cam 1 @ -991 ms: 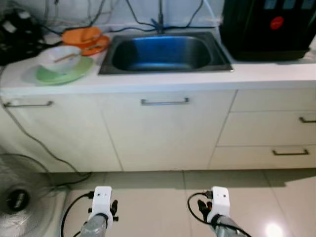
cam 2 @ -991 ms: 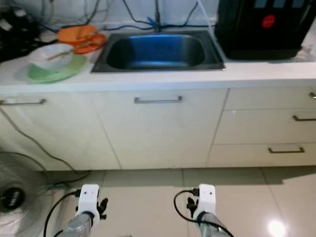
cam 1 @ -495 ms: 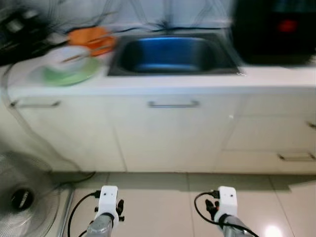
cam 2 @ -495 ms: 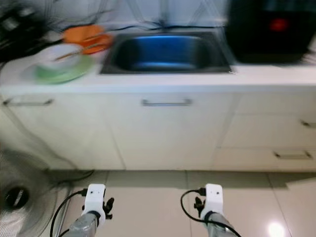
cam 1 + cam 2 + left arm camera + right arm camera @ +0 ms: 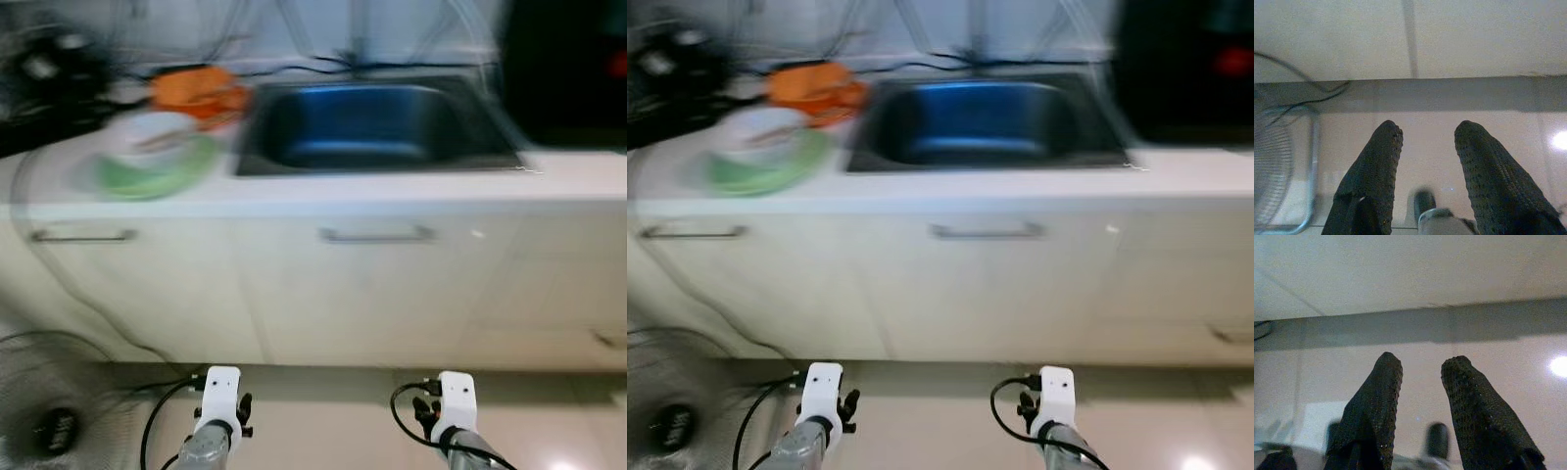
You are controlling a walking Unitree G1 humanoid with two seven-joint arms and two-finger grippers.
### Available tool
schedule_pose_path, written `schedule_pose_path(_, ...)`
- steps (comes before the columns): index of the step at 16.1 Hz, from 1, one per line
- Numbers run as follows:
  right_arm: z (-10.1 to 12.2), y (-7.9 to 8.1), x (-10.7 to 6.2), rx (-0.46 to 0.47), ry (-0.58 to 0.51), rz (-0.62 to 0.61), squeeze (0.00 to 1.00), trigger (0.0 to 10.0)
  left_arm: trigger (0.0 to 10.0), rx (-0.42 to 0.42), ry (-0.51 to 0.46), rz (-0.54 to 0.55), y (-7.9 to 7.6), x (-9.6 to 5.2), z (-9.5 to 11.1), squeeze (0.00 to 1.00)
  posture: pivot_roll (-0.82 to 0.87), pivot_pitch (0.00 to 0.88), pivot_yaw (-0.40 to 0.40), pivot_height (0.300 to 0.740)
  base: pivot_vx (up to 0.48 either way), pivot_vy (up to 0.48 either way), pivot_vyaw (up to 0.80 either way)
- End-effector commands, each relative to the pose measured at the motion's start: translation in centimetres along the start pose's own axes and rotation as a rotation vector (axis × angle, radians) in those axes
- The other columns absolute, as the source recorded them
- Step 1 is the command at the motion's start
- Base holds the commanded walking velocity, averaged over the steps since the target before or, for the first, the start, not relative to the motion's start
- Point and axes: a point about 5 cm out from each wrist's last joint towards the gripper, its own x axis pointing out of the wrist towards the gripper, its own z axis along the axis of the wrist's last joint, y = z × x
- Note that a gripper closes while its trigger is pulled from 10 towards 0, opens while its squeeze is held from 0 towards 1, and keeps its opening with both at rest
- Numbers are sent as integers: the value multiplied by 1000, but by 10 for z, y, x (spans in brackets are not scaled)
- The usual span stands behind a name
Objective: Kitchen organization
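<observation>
My left hand hangs low over the floor, its two black fingers spread with a clear gap and nothing between them. My right hand hangs the same way, fingers parted and holding nothing.

The dishes sit on the worktop, all left of the sink: one white bowl resting on one green plate, close to the worktop's front edge, and behind them, nearer the sink's back corner, orange dishes too blurred to count. A dark appliance stands right of the sink. Below the sink run pale cabinet fronts with three bar handles that I can make out, one under the sink, one further left and one low on the right. A wire fan stands on the floor left of the sink, beside my left hand, with a cable trailing down the cabinets. The tiles between both hands and the cabinets lie open.
</observation>
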Motion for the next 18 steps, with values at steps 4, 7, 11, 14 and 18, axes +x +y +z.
schedule_pose_path(4, 3, 13, 3, -5, -2, 38, 0, 10000, 10000, 18, 0, 31, 11, 0, 1, 0, 34, 0, 83, 740, 288, 130, 0)
schedule_pose_path(7, 3, 14, 3, -6, -1, 41, 0, 10000, 10000, 30, -19, 20, 10, 0, 3, 0, 36, 0, 84, 740, 0, 0, 0)
schedule_pose_path(11, 18, 15, 5, -45, -84, 45, 0, 10000, 10000, 56, -157, -4, 2, 4, 29, 0, 50, 0, 85, 740, 0, 0, 0)
schedule_pose_path(14, 65, 22, 5, -134, -350, 96, 0, 10000, 10000, 88, -353, 15, 5, 2, 59, 0, 46, 0, 90, 740, 0, 0, 0)
schedule_pose_path(18, 119, 34, -10, -188, -677, 129, 0, 10000, 10000, 151, -601, 27, 6, -8, 98, 0, 46, 0, 90, 740, 0, 0, 0)
